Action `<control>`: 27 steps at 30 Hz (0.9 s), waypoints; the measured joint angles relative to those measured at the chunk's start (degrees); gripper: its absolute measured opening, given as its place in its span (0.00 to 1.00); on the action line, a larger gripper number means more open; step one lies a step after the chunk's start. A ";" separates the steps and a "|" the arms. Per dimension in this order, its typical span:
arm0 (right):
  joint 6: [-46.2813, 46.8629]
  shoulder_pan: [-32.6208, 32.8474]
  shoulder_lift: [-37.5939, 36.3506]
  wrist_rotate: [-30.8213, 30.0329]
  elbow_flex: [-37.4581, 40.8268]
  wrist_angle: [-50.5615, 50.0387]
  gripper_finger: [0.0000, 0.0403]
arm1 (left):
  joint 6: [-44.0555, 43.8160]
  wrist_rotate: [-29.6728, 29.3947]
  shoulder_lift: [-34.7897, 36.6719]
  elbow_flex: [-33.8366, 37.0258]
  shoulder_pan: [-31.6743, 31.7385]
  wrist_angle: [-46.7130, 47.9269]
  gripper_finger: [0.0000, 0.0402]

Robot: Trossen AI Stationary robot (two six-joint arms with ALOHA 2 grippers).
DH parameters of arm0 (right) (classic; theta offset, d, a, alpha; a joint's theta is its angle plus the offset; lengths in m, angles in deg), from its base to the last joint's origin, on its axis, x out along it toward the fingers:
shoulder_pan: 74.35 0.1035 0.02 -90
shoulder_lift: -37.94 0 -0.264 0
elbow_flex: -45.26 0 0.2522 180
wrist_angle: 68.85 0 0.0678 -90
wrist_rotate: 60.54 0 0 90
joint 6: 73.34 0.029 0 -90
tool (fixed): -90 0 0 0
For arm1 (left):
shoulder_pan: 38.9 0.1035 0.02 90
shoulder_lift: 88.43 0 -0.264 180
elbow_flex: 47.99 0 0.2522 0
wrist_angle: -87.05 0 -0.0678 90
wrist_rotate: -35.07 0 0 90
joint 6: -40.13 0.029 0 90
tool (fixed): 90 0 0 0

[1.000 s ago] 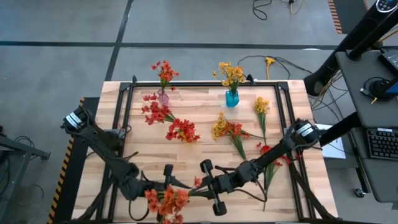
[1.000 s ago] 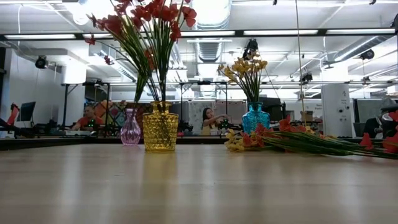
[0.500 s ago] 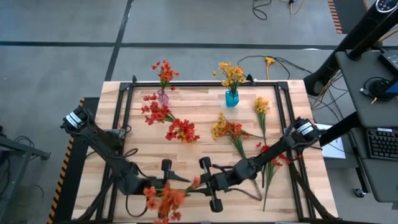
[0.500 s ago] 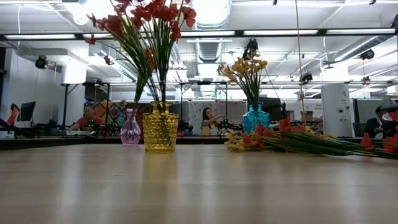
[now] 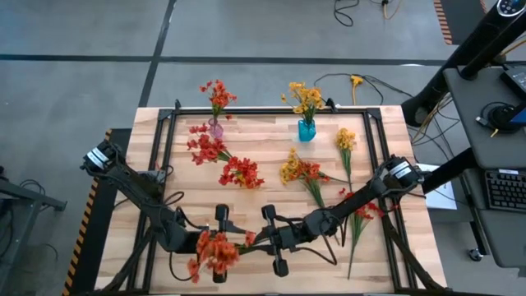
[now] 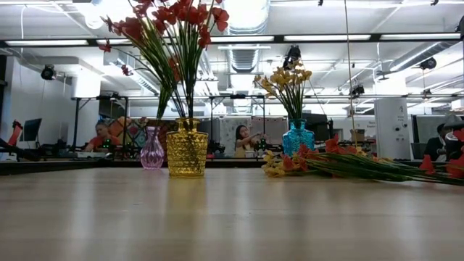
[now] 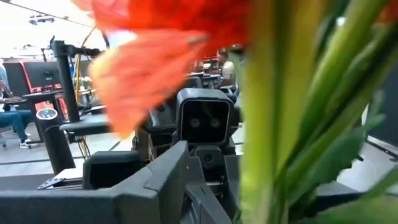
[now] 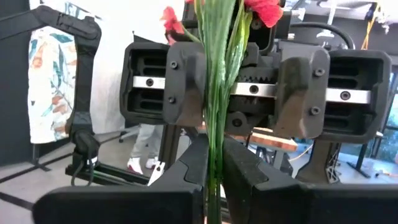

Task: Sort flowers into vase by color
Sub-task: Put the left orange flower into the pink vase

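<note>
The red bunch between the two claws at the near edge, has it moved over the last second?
Yes. The red-orange sprig drifted away from the near edge, toward the table's middle, with the left gripper and right gripper. The right stays shut on its stem. The vases and loose flowers haven't moved.

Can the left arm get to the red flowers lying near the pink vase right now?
Probably not yet. The left gripper is busy at the near edge with a red-orange bunch that only the right gripper pinches so far. Otherwise the way to those red flowers looks open.
</note>
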 joint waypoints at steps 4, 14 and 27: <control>0.74 0.06 -1.19 -0.48 -0.17 -1.57 0.17 | 0.64 -1.55 0.00 0.00 0.00 0.22 0.28; 2.23 0.53 -4.41 -3.94 -0.63 -9.15 0.44 | 1.07 -3.47 1.46 0.02 -0.23 0.79 0.05; 5.40 0.71 -13.13 -11.63 -0.81 -26.90 0.53 | 2.47 -10.47 10.83 0.02 -0.33 10.10 0.01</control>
